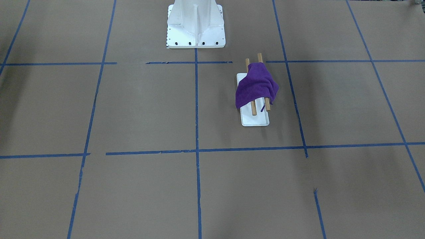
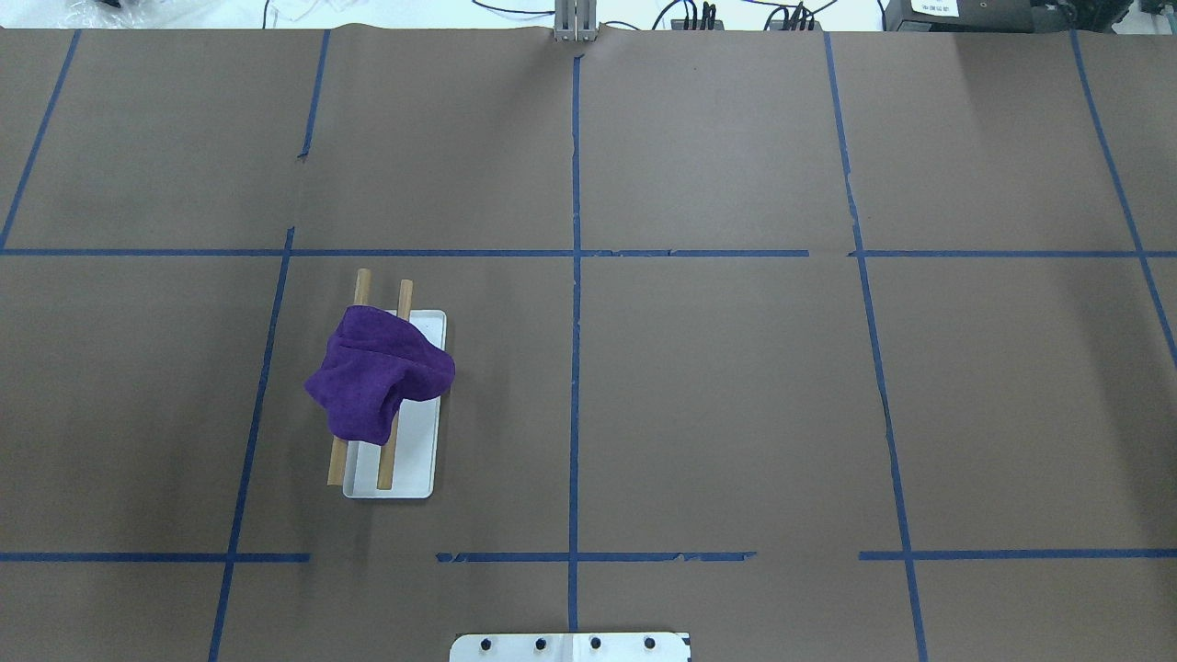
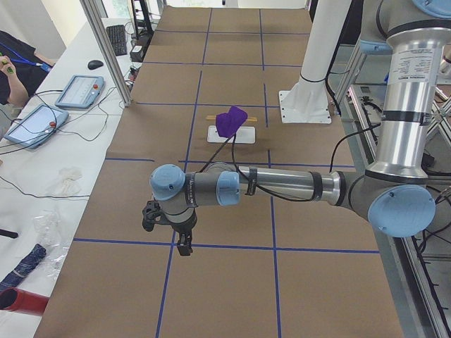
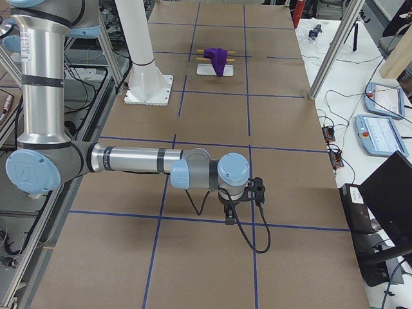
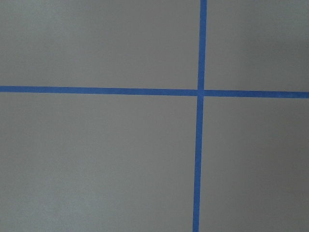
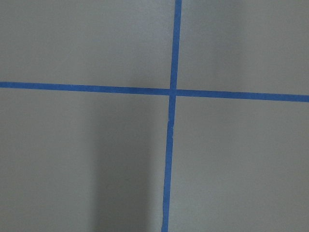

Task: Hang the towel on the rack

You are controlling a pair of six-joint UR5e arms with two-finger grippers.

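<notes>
A purple towel (image 1: 255, 87) lies crumpled over the two wooden rods of the rack (image 1: 255, 120), whose white flat base rests on the brown table. Towel (image 2: 379, 379) and rack (image 2: 414, 469) sit left of centre in the overhead view. They also show far off in the side views, the towel (image 3: 230, 121) (image 4: 217, 59) on the rack. My left gripper (image 3: 184, 245) hangs above the table's near end, far from the rack; I cannot tell if it is open. My right gripper (image 4: 230, 217) hangs far from the rack; I cannot tell its state. Both wrist views show only brown paper and blue tape.
The large white pedestal (image 1: 196, 26) stands at the robot's side of the table, also in the overhead view (image 2: 570, 646). Blue tape lines cross the brown paper. Tablets (image 3: 79, 91) and cables lie on the side bench; a laptop (image 4: 386, 193) stands beyond the table edge.
</notes>
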